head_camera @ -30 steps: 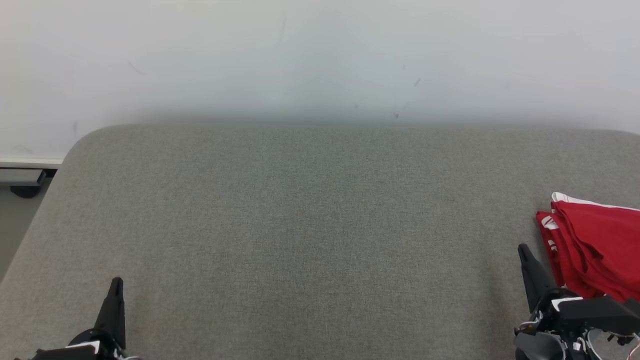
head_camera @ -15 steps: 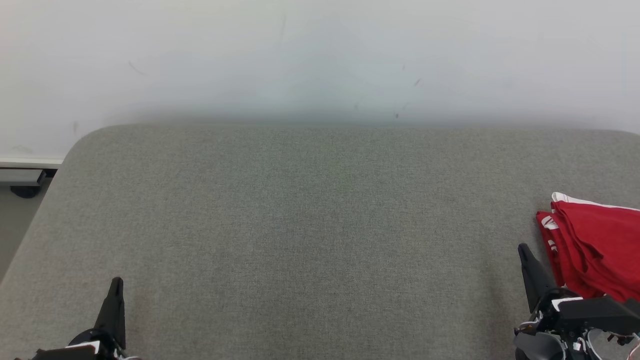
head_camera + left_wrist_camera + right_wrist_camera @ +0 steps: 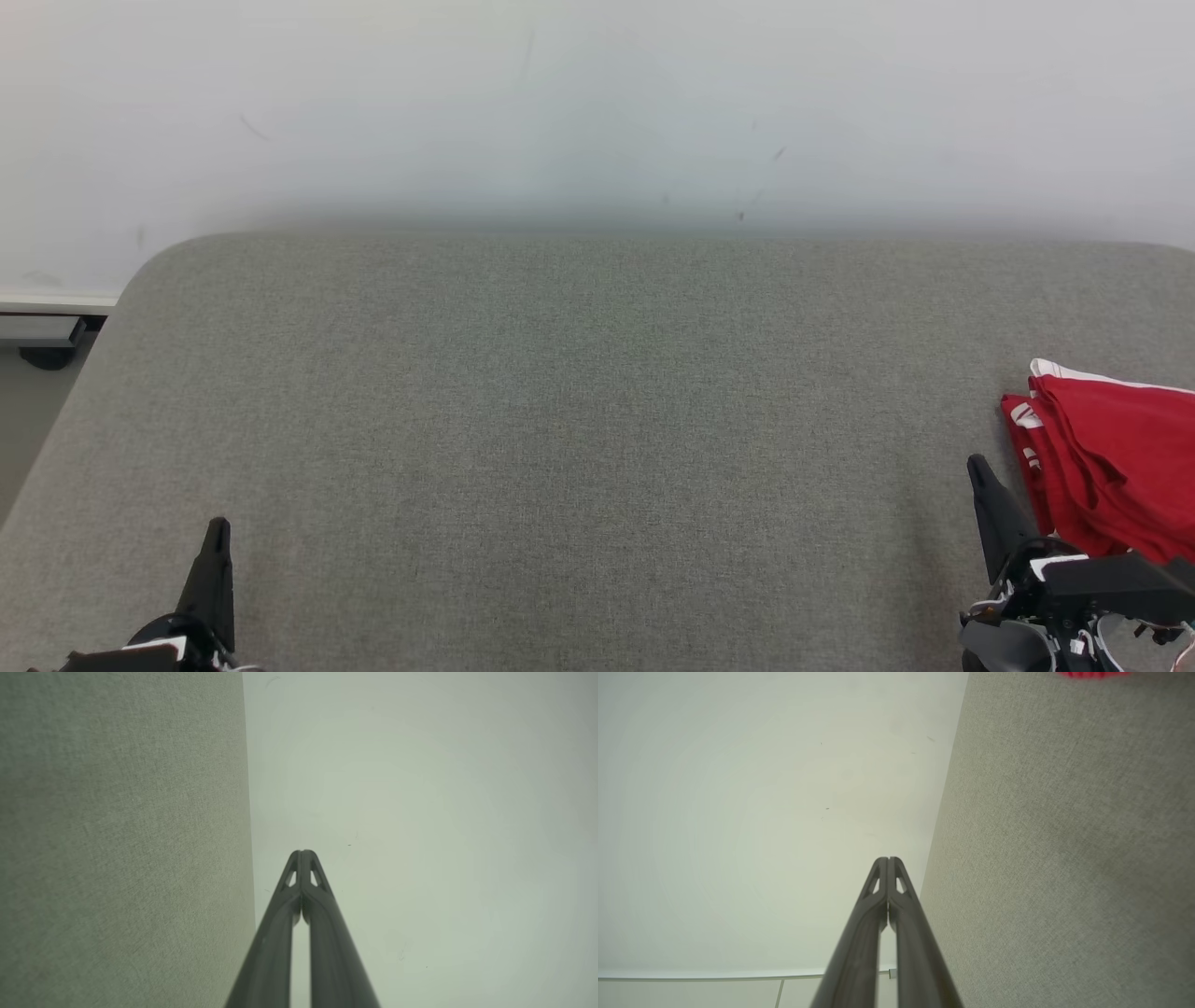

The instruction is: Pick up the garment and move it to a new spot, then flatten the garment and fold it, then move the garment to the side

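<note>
**Head view.** Found the red garment (image 3: 1116,457) at the far right edge of the grey padded surface (image 3: 560,420), cut off by the side of the picture. Lay in several overlapping layers, creased, with a white hem at the top and white marks along the left border. Looked soft and limp, apt to slide layer over layer. Noted the left gripper (image 3: 217,528) low at the left, clenched on nothing and well apart from the cloth. Noted the right gripper (image 3: 976,464) low at the right, likewise clenched and empty, just beside the garment's left border. Could not tell whether touching.

Judged to fit two stages alike: cloth waiting at the edge to be lifted, or cloth folded and set aside. Left unsettled. Should a grasp be due, judged best to part the fingers before contact and pinch a single hem, not the whole stack.

**Left wrist view.** Showed the left gripper (image 3: 302,854) pressed tip to tip, grey padded surface (image 3: 117,835) on one side, pale wall (image 3: 420,812) on the other.

**Right wrist view.** Showed the right gripper (image 3: 887,860) closed the same way, over the edge of the grey padded surface (image 3: 1064,858). Caught only a blurred red sliver of the garment (image 3: 1092,674) at the top edge.
</note>
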Tool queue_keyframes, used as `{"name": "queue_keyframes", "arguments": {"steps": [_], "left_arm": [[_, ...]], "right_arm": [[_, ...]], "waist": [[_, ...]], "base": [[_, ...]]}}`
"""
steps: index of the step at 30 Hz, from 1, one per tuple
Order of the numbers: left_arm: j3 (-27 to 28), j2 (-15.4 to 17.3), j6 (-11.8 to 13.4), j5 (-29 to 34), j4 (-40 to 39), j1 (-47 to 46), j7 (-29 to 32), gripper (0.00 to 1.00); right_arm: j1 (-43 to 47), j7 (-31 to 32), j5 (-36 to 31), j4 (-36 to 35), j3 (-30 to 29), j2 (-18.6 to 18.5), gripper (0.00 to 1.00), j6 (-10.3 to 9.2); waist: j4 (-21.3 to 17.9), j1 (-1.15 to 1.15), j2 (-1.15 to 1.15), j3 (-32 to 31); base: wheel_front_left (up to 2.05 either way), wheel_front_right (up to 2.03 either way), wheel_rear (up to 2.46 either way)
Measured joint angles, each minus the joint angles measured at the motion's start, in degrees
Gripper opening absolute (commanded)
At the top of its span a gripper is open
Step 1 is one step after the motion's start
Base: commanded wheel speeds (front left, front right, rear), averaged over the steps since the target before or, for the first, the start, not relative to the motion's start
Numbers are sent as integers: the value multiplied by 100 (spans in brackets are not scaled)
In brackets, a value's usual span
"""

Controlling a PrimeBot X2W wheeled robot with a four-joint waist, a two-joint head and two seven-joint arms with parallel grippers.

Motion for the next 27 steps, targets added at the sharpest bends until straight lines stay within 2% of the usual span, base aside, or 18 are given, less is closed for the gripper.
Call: {"name": "queue_keyframes", "arguments": {"steps": [27], "left_arm": [[0,0,0,-1,1,0,0,0]], "right_arm": [[0,0,0,0,0,0,0,0]], "waist": [[0,0,0,0]], "base": [[0,0,0]]}}
